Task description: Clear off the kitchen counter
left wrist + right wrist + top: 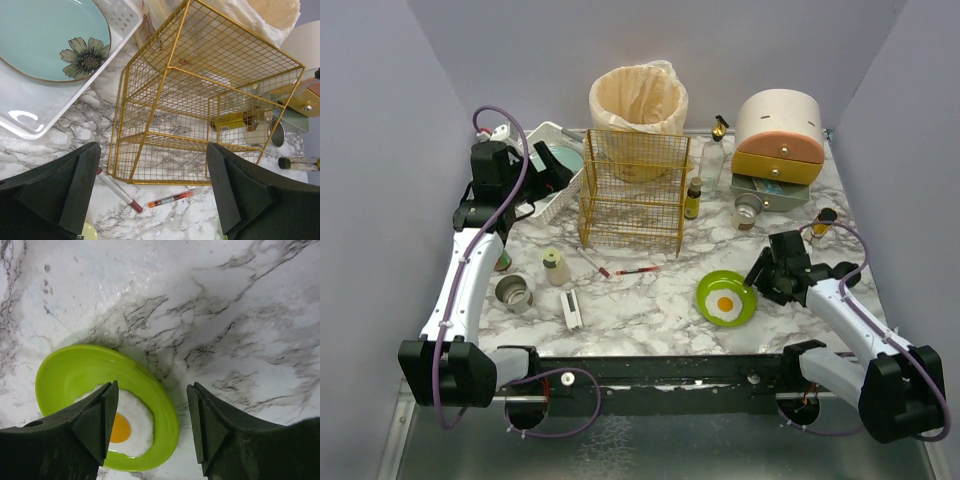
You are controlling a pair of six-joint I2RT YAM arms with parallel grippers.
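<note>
Left claw (152,167) wide open and empty, hanging by the far left corner of the surface (650,305), with the white tray (30,115) on one side and the gold wire rack (200,75) on the other. Teal flower plate (40,35) lies in the tray, so that is probably the dish drop-off.

Right claw (152,390) partly open and empty, jaws straddling the rim of the green plate (100,365) with fried egg (140,412), close to the near edge, right of centre. My read: it's lining up a rim pinch. Can't tell if the tips touch the plate.

The surface runs under everything and is far from cleared.

Rack hides the lower part of the bin (638,95). Left fingers block whatever lies under them. Contents of the open drawer (772,190) are unreadable.
</note>
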